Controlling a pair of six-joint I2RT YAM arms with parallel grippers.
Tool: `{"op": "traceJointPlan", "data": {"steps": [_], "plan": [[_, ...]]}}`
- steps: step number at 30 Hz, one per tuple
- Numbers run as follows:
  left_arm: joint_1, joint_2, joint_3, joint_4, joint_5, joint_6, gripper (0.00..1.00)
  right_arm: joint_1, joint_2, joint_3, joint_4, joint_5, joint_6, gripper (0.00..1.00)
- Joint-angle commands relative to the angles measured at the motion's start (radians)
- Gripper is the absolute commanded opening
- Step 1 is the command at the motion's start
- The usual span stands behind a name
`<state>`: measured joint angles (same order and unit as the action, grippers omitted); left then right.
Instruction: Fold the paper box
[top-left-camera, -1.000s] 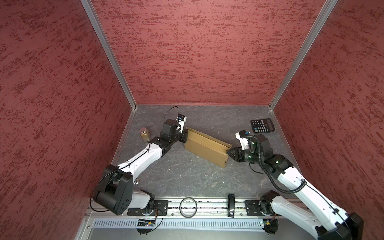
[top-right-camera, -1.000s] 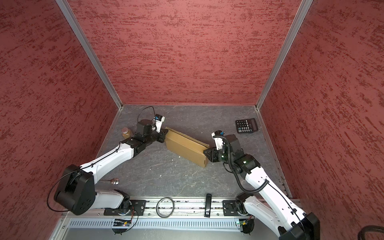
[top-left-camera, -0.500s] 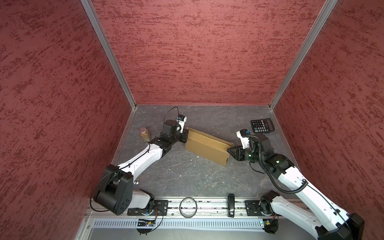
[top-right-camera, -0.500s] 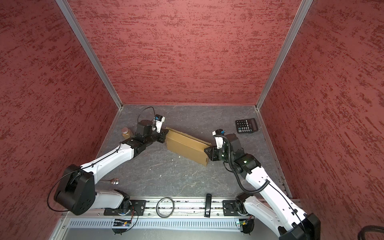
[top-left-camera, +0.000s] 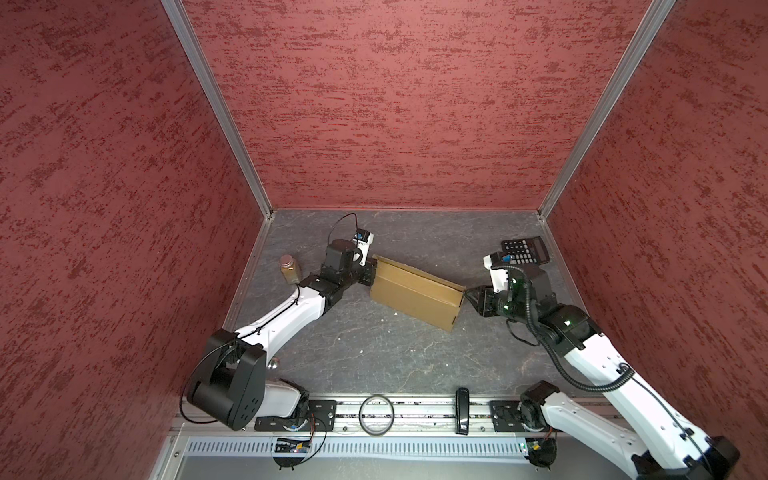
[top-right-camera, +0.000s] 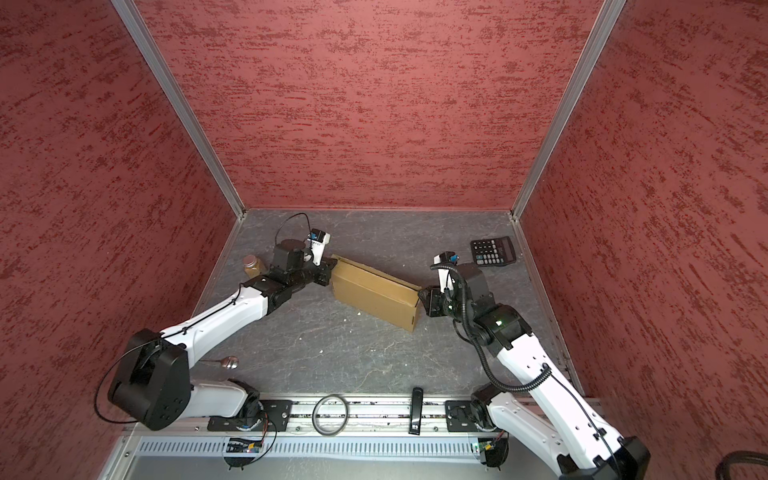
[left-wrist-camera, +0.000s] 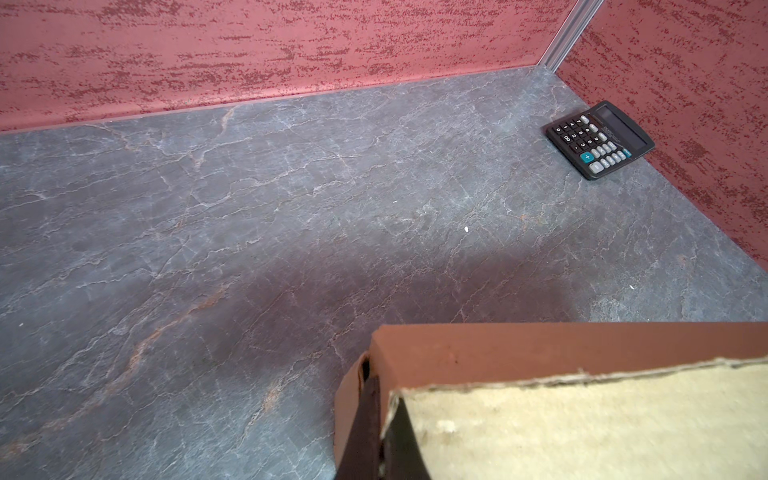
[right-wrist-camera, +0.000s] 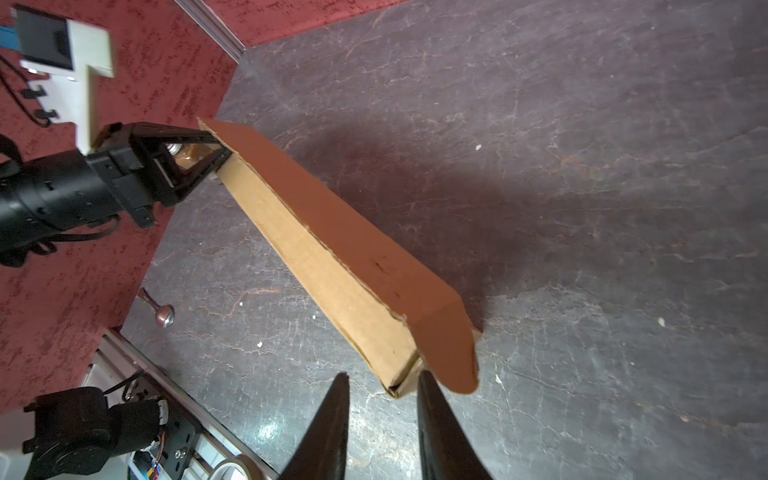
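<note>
Right wrist view: the paper box (right-wrist-camera: 332, 266) is a long, flat, brown shape. It looks lifted up off the grey desk (right-wrist-camera: 582, 208), and its dark shadow lies on the desk beside it. I cannot tell if its low edge touches the desk. The left hand (right-wrist-camera: 218, 160) is pinched tight on the far end of the box. The right hand (right-wrist-camera: 382, 378) is a little bit open. Its two black fingers (right-wrist-camera: 332, 415) have a gap between them, and the desk shows through the gap. The near end of the box is right at the fingertips, but the hand is not squeezing it.

In both top views the box hangs slanted between the two arms, near the middle of the desk. A black calculator (top-right-camera: 492, 251) sits by the far right corner, and a small jar (top-right-camera: 251, 266) stands by the left arm. Both are apart from the box.

I think most of the folding is done. The walls are up but a long panel still stands up along the far side, so the box is not shut. At the near end a round flap (right-wrist-camera: 457, 357) sticks out past the corner and is not tucked in. I think that flap needs pushing in. Then the box needs to be set down flat.
</note>
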<state>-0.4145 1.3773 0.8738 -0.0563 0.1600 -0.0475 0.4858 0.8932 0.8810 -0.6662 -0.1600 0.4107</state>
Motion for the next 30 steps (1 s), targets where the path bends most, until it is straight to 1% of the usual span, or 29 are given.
{"op": "traceJointPlan", "data": {"steps": [1,12,19,30], "plan": [[-0.006,0.029,0.011,-0.109,0.039,0.000,0.00,0.008,0.001,0.014,-0.031,0.057,-0.007,0.31],[-0.005,0.031,0.019,-0.123,0.041,-0.003,0.00,0.008,0.005,-0.012,-0.014,0.039,-0.017,0.33],[-0.006,0.028,0.035,-0.141,0.046,0.001,0.00,0.008,0.026,-0.012,-0.007,0.045,-0.030,0.37],[-0.006,0.027,0.037,-0.145,0.048,-0.001,0.00,0.008,0.039,-0.034,-0.014,0.043,-0.026,0.38]]}}
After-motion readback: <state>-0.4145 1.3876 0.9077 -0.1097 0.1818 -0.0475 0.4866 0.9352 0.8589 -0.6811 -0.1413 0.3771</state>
